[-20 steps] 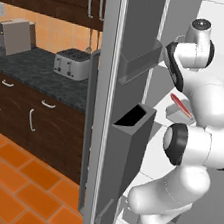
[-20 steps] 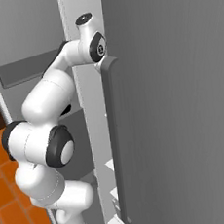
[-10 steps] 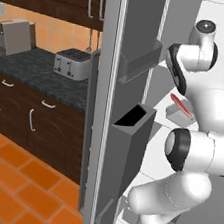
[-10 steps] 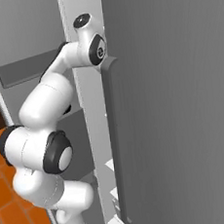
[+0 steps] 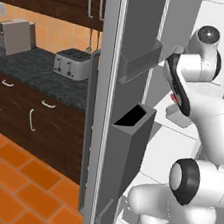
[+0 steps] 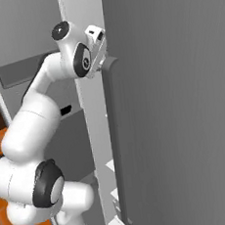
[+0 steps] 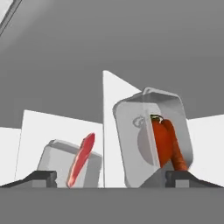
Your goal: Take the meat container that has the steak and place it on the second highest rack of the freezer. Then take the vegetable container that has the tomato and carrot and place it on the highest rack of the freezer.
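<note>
1. The gripper [image 7: 109, 179] is spread wide with nothing between its two dark finger tips [image 7: 37, 177], which stand at the far left and far right of the hand view's bottom edge.
2. Between and beyond those tips, two grey tubs sit inside the freezer [image 5: 141, 62] on white racks.
3. The vegetable container [image 7: 151, 135], nearer the right tip, is seen open-side on: the orange carrot [image 7: 175, 151] lies along its right wall, and a redder rounded mass just beside it is probably the tomato [image 7: 159, 140], though the two blur together.
4. The meat container [image 7: 59, 164] sits by the left tip; the steak [image 7: 81, 159], a pink-red slab, stands on edge in it and leans to the right.
5. A white rack edge shows between the two tubs; which rack each one rests on cannot be made out in the hand view.
6. In the left base view the arm [image 5: 204, 117] reaches into the open freezer past the door's grey angular bins [image 5: 128, 136], and a small red patch [image 5: 175, 98] shows behind the forearm.
7. A toaster [image 5: 72, 63] stands on the dark kitchen counter [image 5: 34, 70] to the left of the door.
8. In the right base view the wrist [image 6: 82, 58] is up against the grey door edge.
</note>
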Tool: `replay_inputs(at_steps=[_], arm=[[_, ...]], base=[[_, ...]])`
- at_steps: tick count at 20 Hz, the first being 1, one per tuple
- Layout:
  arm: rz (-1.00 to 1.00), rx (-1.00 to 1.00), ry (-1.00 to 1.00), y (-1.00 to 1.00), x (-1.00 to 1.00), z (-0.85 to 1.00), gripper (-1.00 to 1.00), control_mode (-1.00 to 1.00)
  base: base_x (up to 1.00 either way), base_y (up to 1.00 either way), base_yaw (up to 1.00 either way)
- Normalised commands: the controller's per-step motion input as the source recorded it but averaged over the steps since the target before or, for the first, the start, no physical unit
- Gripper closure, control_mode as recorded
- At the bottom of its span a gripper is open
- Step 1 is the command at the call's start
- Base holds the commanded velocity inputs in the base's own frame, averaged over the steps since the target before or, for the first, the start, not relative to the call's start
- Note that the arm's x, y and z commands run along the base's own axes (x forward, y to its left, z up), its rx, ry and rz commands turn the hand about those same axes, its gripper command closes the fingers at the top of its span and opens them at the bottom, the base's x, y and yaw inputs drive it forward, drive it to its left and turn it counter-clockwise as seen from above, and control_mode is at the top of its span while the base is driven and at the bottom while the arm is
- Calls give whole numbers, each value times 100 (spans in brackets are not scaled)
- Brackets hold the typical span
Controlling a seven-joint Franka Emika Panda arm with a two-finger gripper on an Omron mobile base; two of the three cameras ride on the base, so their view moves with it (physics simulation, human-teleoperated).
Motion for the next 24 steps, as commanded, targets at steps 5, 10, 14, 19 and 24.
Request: replay_inputs(at_steps=[5,10,14,19,24], arm=[[0,0,-12,35,-65,0,-100,-100],[0,0,-10,6,-93,0,-100,-100],[0,0,-6,10,-92,0,-100,-100],[0,0,-5,20,-92,0,-100,-100],[0,0,-2,30,-85,3,-100,-100]], base=[[0,0,0],[0,0,0],[0,0,0],[0,0,0],[0,0,0]])
